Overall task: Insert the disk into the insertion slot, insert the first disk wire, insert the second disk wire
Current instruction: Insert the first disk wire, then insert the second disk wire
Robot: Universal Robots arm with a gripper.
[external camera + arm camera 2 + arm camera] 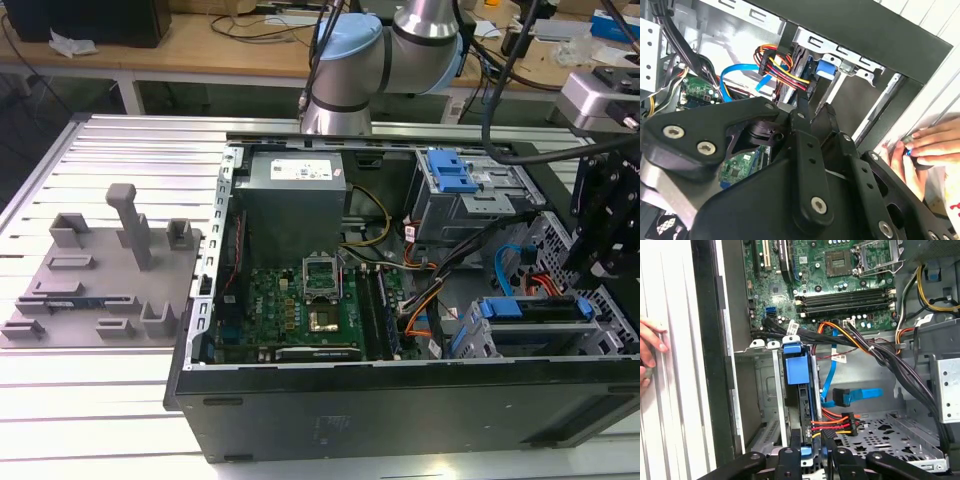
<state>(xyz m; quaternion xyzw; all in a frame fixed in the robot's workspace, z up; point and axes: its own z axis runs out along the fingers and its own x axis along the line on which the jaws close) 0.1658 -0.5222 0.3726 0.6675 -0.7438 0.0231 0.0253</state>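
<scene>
The gripper (812, 456) hangs right at the near end of the disk (801, 400), where the plug of the red and yellow wire (832, 427) sits against that end. It is part open and not clamped on the plug. The disk already lies in the slot (774, 405), its long axis running straight away from the gripper toward the circuit board (840, 270), and just beside it the blue wire (855, 395) lies loose, its plug apart from the disk.
</scene>
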